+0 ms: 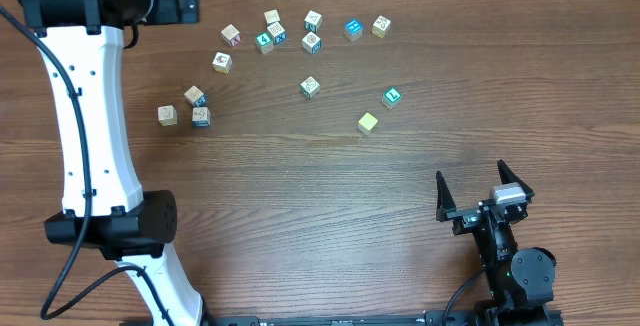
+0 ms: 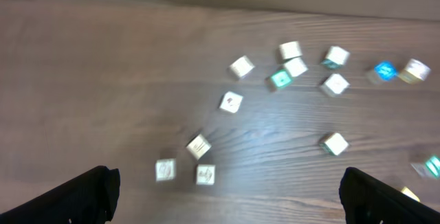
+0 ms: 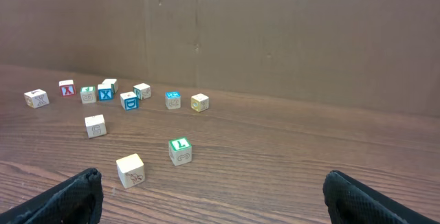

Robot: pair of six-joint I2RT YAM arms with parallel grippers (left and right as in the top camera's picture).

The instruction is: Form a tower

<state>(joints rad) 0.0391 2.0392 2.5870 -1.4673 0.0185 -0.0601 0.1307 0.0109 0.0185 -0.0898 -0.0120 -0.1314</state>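
With the left gripper point(image 2: 227, 183) and right gripper point(image 1: 470, 178) both wide open and empty, take a loose cube point(image 1: 201, 116) squarely and lower it flush onto the cream-topped, blue-sided cube point(image 1: 195, 95) at the surface's point(image 1: 300, 226) left.

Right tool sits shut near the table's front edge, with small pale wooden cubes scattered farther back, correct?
No, the right tool is open, jaws spread wide, as the overhead view shows. The rest holds: small pale wooden cubes lie scattered farther back.
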